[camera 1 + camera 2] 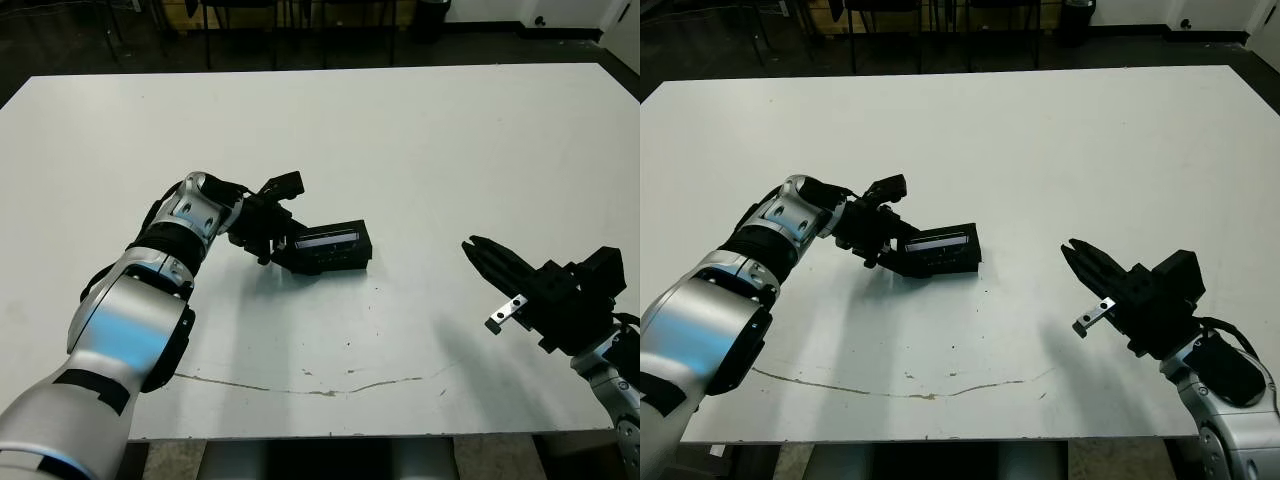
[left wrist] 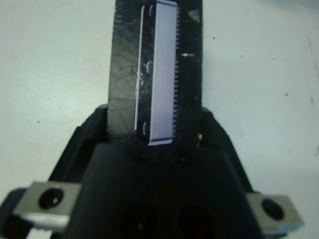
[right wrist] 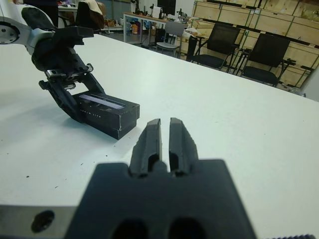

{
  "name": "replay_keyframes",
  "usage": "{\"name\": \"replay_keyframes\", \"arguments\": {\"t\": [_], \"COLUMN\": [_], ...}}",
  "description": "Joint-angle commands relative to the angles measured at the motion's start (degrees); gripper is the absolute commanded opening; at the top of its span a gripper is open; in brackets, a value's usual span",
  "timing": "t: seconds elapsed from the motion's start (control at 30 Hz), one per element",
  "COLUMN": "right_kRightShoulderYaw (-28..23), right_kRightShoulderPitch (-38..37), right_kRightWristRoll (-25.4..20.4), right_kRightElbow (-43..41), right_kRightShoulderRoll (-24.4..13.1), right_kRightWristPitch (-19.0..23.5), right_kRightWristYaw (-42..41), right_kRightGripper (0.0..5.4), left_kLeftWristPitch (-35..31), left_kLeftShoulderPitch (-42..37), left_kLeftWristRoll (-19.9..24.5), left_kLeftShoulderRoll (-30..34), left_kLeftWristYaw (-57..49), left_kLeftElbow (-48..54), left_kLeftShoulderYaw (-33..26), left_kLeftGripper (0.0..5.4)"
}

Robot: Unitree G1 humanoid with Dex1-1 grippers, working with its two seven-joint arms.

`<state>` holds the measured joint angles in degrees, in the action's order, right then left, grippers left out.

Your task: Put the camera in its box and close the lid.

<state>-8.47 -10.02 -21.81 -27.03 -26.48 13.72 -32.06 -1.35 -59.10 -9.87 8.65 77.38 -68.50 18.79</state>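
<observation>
A black box [image 1: 338, 260] lies on the white table left of centre. The lid [image 1: 328, 240], flat and black with a pale bluish strip, sits on top of it. The camera is hidden from every view. My left gripper [image 1: 277, 246] is shut on the box's left end, and in the left wrist view its fingers [image 2: 85, 144] flank the lid [image 2: 162, 74]. My right gripper [image 1: 472, 246] hovers shut and holding nothing to the right of the box, pointing toward it. The right wrist view shows the box [image 3: 107, 117] ahead of that gripper [image 3: 164, 124].
A thin cracked line [image 1: 320, 388] runs across the table near its front edge. Beyond the far edge stand chairs [image 3: 264, 55] and wooden crates [image 3: 279, 25].
</observation>
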Motion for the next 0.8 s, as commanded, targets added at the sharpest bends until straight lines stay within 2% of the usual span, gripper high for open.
{"name": "replay_keyframes", "arguments": {"t": [0.03, 0.13, 0.37, 0.57, 0.63, 0.8], "right_kRightShoulderYaw": [0.10, 0.18, 0.54, 0.68, 0.76, 0.92], "right_kRightShoulderPitch": [-0.76, -1.04, -1.31, -1.48, -1.49, -2.14], "right_kRightWristRoll": [0.21, 0.39, -0.24, -0.04, -0.42, 0.66], "right_kRightElbow": [-0.58, -1.65, -1.02, -1.37, -0.43, -2.14], "right_kRightShoulderRoll": [-0.40, -0.83, -0.20, -0.23, 0.28, -0.09], "right_kRightWristPitch": [1.52, 3.29, 1.78, 2.60, 0.92, 2.28], "right_kRightWristYaw": [0.62, 1.52, 0.35, 0.75, -0.13, 1.39], "right_kRightGripper": [0.00, 0.00, 0.00, 0.00, 0.00, 0.00], "left_kLeftWristPitch": [-0.74, 0.56, 3.32, 3.45, 4.22, 7.51], "left_kLeftShoulderPitch": [2.12, 1.92, 1.13, 0.98, 0.95, 1.63], "left_kLeftWristRoll": [-3.37, -5.05, -8.50, -10.33, -10.76, -11.53], "left_kLeftShoulderRoll": [-2.81, -2.53, -1.65, -2.04, -1.76, 0.85], "left_kLeftWristYaw": [-1.47, -3.10, -6.47, -6.92, -6.54, -6.11], "left_kLeftElbow": [-1.89, -1.71, -0.62, -1.00, -1.06, -0.72], "left_kLeftShoulderYaw": [2.89, 4.51, 8.37, 11.43, 12.37, 13.79], "left_kLeftGripper": [2.77, 2.77, 2.77, 2.77, 3.15, 4.05]}}
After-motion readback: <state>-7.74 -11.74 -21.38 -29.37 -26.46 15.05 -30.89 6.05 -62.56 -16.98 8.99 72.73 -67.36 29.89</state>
